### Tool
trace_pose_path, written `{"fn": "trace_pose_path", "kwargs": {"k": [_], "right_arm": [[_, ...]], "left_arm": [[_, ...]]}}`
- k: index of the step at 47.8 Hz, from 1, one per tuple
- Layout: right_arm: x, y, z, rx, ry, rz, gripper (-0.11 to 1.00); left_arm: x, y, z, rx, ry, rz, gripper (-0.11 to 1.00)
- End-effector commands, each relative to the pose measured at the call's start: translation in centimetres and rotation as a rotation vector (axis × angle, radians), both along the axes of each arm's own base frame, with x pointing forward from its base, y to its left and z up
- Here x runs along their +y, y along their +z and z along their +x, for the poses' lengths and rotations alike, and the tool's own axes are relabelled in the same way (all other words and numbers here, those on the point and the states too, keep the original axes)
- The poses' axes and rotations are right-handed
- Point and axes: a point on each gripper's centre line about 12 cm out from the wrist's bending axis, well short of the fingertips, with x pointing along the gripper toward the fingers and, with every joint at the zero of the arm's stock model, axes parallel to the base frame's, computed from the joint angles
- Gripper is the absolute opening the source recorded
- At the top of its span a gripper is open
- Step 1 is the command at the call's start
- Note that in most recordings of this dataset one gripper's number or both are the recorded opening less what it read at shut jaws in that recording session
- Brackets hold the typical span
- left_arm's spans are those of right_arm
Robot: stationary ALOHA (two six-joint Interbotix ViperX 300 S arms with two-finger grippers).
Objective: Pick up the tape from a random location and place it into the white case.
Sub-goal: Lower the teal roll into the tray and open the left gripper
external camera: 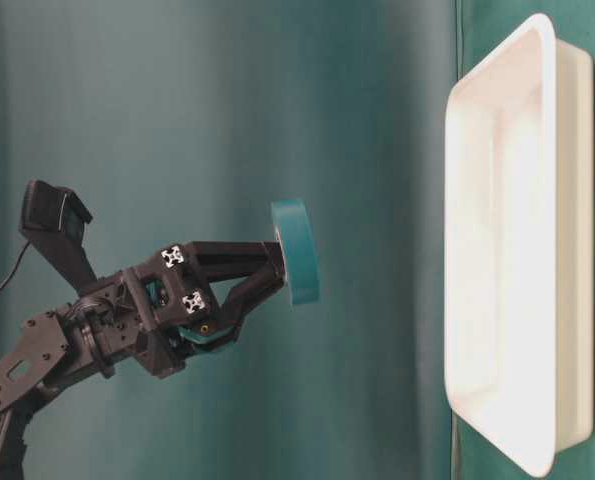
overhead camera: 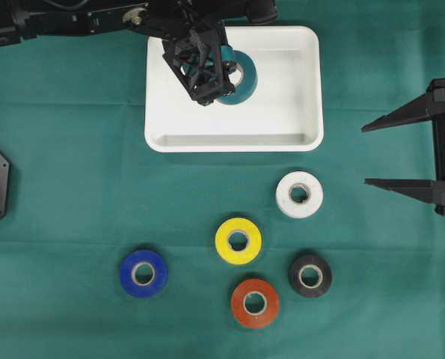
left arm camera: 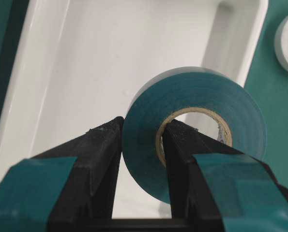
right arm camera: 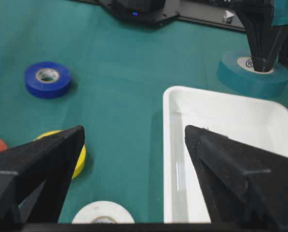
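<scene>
Black left hand wears teal tape strips on its fingers.

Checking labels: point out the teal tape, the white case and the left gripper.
teal tape (overhead camera: 246, 84), overhead view, outer band right of the gripper.
white case (overhead camera: 309, 90), overhead view, right rim.
left gripper (left arm camera: 143, 140), left wrist view, between the fingertips, shut on the tape's wall.

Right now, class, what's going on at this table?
The left gripper holds a teal tape above the white case, one finger through its core, not yet released. The right gripper waits open off to the side. Five more rolls lie on the green cloth.
</scene>
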Motion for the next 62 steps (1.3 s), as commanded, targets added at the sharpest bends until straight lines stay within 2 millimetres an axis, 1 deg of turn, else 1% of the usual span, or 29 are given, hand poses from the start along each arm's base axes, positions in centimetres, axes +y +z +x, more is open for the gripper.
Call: {"fn": "trace_pose_path", "kwargs": {"k": [1,13,24,27,36,46,52,62], "right_arm": [[0.0,1.1,0.3,-0.028,-0.001,-0.003,0.9],[0.0,1.0,0.3,-0.025,0.001,-0.003,0.9],[0.0,0.9,0.3,-0.02,-0.001,-0.003,0.9],[0.0,0.8,0.4,-0.017,-0.001,-0.003,0.9],[-0.1,0.8,0.4,-0.017,-0.002,-0.006,0.9],[-0.1,0.8,0.4,-0.015,-0.002,-0.006,0.9],[-0.1,0.8,0.4,-0.017,-0.002,-0.006,0.9],[-0.1,0.8,0.4,-0.017,-0.002,-0.006,0.9]], "left_arm": [[0.0,0.9,0.1,-0.029,0.001,0.01,0.2],[1.0,-2.5,0.4,0.022,0.019,-0.007,0.2],[2.2,-5.9,0.4,0.022,0.042,-0.007,0.2],[2.4,-6.7,0.4,0.02,0.047,-0.007,0.2],[2.8,-9.7,0.6,0.048,0.052,-0.017,0.2],[3.2,-11.8,1.3,0.053,0.055,-0.019,0.2],[3.4,-12.6,1.5,0.056,0.057,-0.02,0.2],[3.5,-12.8,1.6,0.05,0.057,-0.017,0.2]]}}
